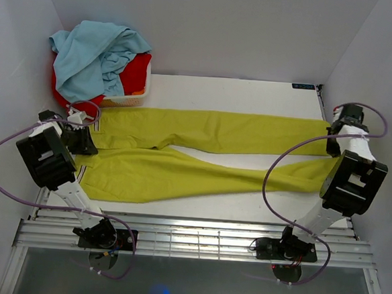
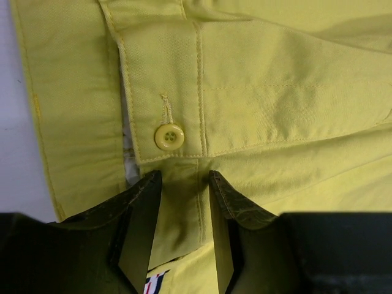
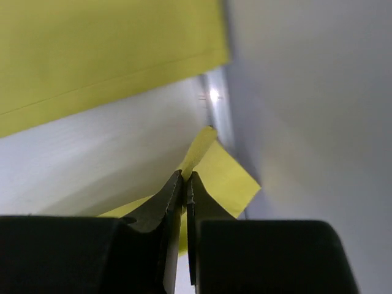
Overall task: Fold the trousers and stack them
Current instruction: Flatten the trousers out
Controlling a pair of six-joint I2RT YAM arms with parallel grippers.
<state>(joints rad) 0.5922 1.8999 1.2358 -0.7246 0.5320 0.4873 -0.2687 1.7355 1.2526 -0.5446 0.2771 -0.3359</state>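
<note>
The yellow-green trousers [image 1: 204, 131] lie spread across the white table [image 1: 253, 94], waist at the left and legs running right, the near leg crossing diagonally. My left gripper [image 1: 82, 139] is at the waistband. In the left wrist view its jaws [image 2: 182, 184] stand narrowly apart with waistband cloth [image 2: 275, 92] lying loose between them, just below the button [image 2: 169, 136] and above the striped label [image 2: 156, 282]. My right gripper [image 1: 332, 140] is at the far right. In the right wrist view it [image 3: 185, 177] is shut on the thin edge of a leg hem [image 3: 226, 177].
A white basket [image 1: 128, 100] stands at the back left corner, holding a light blue garment [image 1: 95, 52] and a red garment [image 1: 137, 72]. White walls close in the left, right and back sides. A metal rail frame [image 1: 196, 238] runs along the near edge.
</note>
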